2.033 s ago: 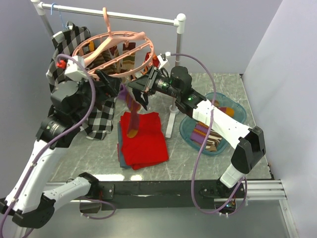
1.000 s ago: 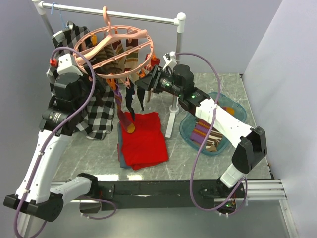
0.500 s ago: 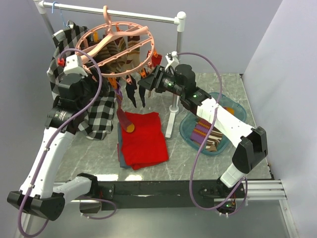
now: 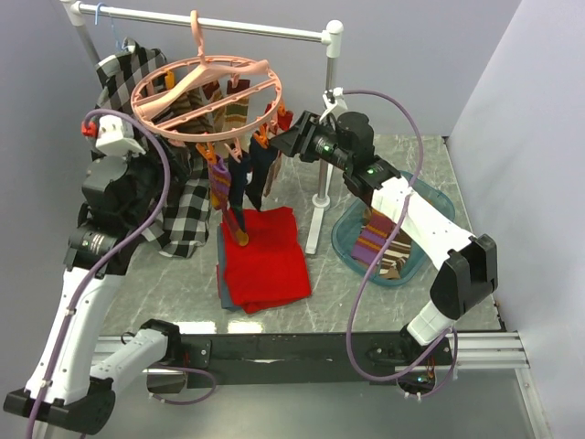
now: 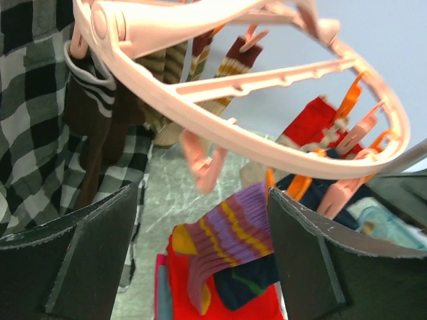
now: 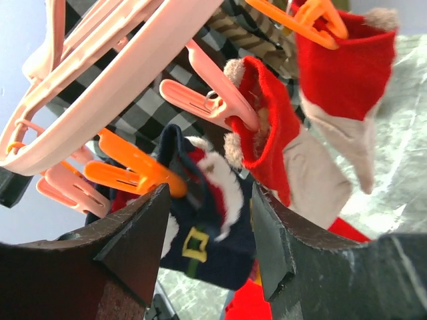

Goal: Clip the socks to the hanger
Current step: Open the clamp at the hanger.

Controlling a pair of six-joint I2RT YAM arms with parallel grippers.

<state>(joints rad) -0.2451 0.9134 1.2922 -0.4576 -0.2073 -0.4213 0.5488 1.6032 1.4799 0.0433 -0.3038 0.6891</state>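
Observation:
The pink hanger (image 4: 206, 91) hangs by its hook from the rail, its ring filling the top of the left wrist view (image 5: 253, 143). A purple striped sock (image 4: 221, 183) (image 5: 233, 233) and a navy sock (image 4: 259, 174) (image 6: 207, 233) dangle from its front clips. Red socks (image 6: 267, 127) hang beside the navy one, and brown striped socks (image 4: 233, 110) at the back. My left gripper (image 5: 202, 200) is open, set back from the purple sock. My right gripper (image 4: 288, 142) (image 6: 210, 193) is open just right of the ring, facing the navy sock. More socks (image 4: 379, 247) lie in a tray.
The white rail stand (image 4: 201, 23) has its post (image 4: 322, 183) behind the right arm. A black-and-white checked shirt (image 4: 183, 206) hangs at the left. A folded red cloth (image 4: 265, 261) lies under the hanger. The teal tray (image 4: 340, 245) sits at the right.
Both grippers have drawn back from the hanger, the left one leftward and the right one to the right. The purple sock now hangs free from a clip. The ring has swung level.

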